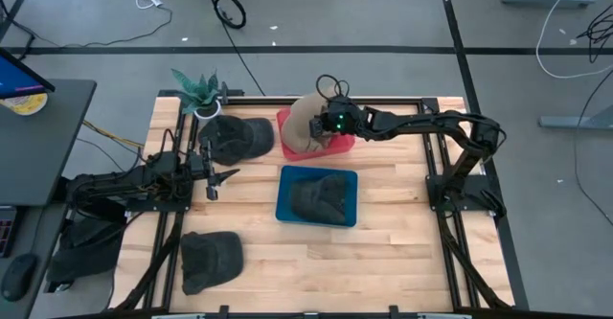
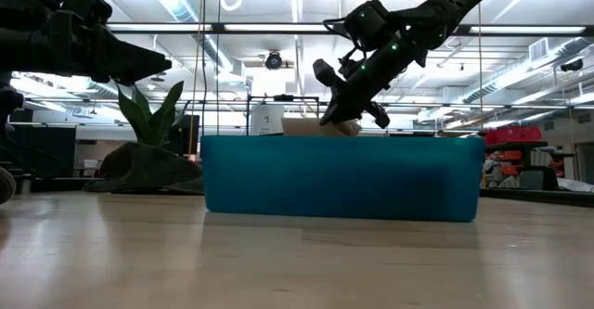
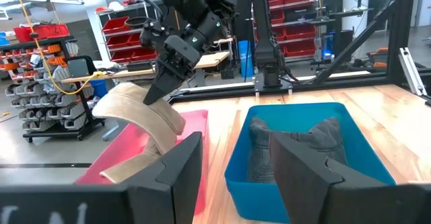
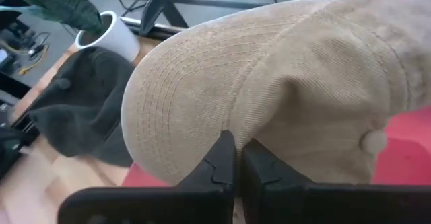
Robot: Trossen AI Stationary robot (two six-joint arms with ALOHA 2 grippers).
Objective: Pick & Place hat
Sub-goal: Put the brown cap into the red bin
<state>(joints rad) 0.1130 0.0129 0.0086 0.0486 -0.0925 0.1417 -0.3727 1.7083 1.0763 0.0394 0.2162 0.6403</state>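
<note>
A tan corduroy hat [image 1: 301, 124] stands tilted over a red tray [image 1: 342, 146] at the table's far side. My right gripper [image 1: 320, 127] is shut on it. The hat also shows in the left wrist view [image 3: 138, 115] and the right wrist view [image 4: 296, 83]. In the low view the hat [image 2: 327, 127] peeks over a blue bin [image 2: 343, 179]. My left gripper [image 1: 216, 179] is open, hovering left of the blue bin [image 1: 285, 196], which holds a dark hat [image 1: 318, 198]. My right gripper pinches the tan hat between its two fingers [image 4: 217, 162] at the seam where brim meets crown [image 4: 225, 120]. It comes slanting down from the table's right side. The hat hangs tilted below the fingers, its lower end [image 3: 124, 170] down at the red tray [image 3: 195, 126].
A dark cap [image 1: 236, 137] lies left of the red tray beside a potted plant [image 1: 199, 94]. Another dark hat [image 1: 211, 260] lies near the table's near left corner. Bare wood is free right of the blue bin and along the near edge.
</note>
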